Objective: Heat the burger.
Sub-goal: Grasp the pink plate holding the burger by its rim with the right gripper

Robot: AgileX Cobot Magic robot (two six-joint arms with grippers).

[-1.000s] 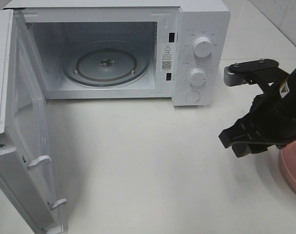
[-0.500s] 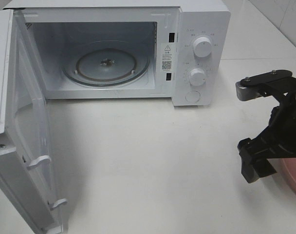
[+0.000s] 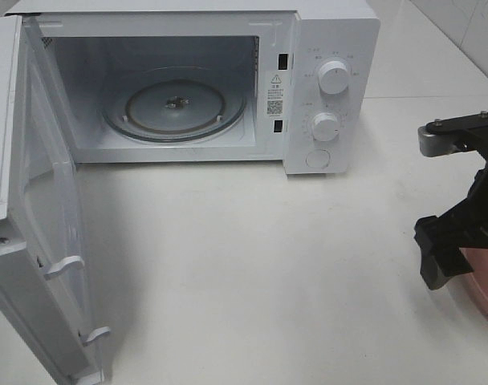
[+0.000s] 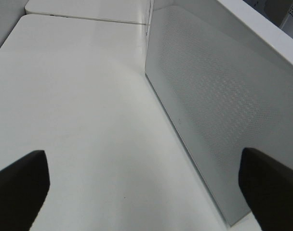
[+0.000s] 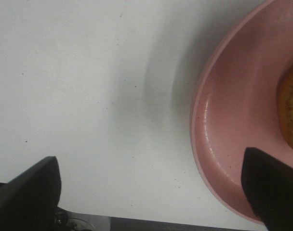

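Right wrist view has my right gripper [image 5: 149, 192] spread wide and empty, its fingers [image 5: 28, 190] hanging over the table [image 5: 88, 72]. Just past one finger lies the pink plate [image 5: 219, 139]. The burger [image 5: 292, 110] sits on it, only its golden edge showing. I judge the step is reaching for the burger. I should shift sideways until the bun lies midway between both fingers, drop low, then close gently on its sides, clear of the plate rim. Farther off, the microwave [image 3: 332, 48] stands with its door [image 3: 35, 224] swung open. My left gripper [image 4: 144, 187] is spread too, holding nothing, beside that door.
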